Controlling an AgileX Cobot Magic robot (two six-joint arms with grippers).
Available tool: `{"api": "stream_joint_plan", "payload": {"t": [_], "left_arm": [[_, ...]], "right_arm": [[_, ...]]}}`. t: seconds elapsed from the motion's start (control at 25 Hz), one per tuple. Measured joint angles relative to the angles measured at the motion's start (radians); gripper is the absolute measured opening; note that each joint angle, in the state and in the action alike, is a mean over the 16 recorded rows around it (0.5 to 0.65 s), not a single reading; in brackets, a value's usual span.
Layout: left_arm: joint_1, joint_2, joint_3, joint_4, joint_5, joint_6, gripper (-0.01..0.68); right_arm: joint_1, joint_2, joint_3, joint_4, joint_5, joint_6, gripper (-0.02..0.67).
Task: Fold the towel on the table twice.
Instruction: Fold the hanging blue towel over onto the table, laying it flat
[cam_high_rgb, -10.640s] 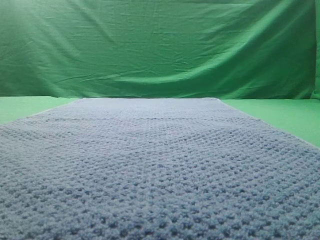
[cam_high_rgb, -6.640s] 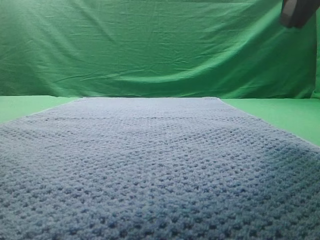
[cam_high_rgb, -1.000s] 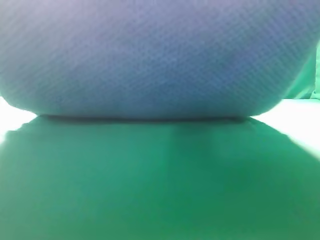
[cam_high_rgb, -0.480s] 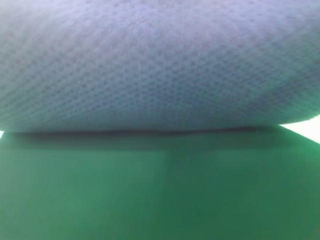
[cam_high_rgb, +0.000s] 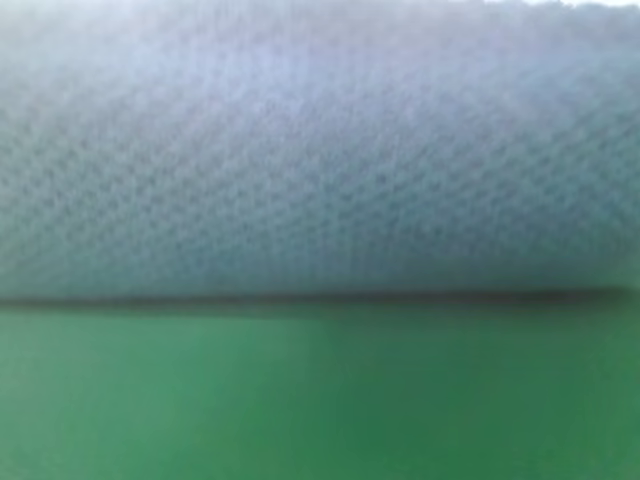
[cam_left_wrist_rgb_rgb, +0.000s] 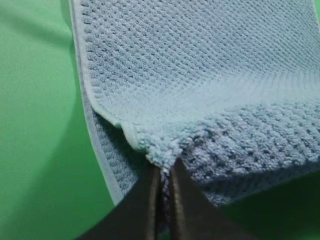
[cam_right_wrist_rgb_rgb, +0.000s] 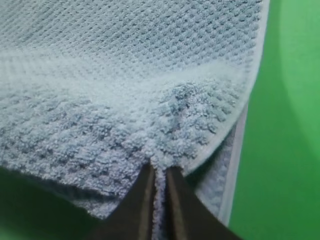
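Green table (cam_high_rgb: 320, 400) cloth fills the near half of the high view, with the blue-grey waffle-weave towel (cam_high_rgb: 320, 160) lifted above it. Left gripper (cam_left_wrist_rgb_rgb: 165, 172) pinches the towel's left corner; right gripper (cam_right_wrist_rgb_rgb: 159, 170) pinches its right corner, over a lower layer.

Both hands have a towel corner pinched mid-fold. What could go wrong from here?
1. Each grip is shallow: the left hand and right hand pinch only the tip of a corner of the towel, so a corner might slip out.
2. The lifted towel fills the upper part of the exterior high view, hiding where the edge will land; the fold may end up uneven.
3. Uneven hand travel could skew the carried edge against the layer on the table.
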Motion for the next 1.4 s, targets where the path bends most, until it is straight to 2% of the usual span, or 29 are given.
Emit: {"api": "stream_joint_plan", "payload": {"t": [0.64,1.04,1.2,1.4], "left_arm": [[0.001,0.57,-0.37,0.082,-0.18,0.001,0.0],[0.004,0.774,-0.508,0.095,-0.229,0.014,0.007],[0.004,0.806,-0.527,0.095,-0.241,0.02,0.07],[0.005,0.82,-0.543,0.095,-0.236,0.025,0.254]], "right_arm": [[-0.009,0.55,-0.386,-0.167,-0.177,-0.025,0.0],[-0.027,0.786,-0.589,-0.256,-0.239,-0.026,0.006],[-0.034,0.837,-0.625,-0.273,-0.256,-0.026,0.057],[-0.04,0.862,-0.647,-0.284,-0.256,-0.027,0.225]]}}
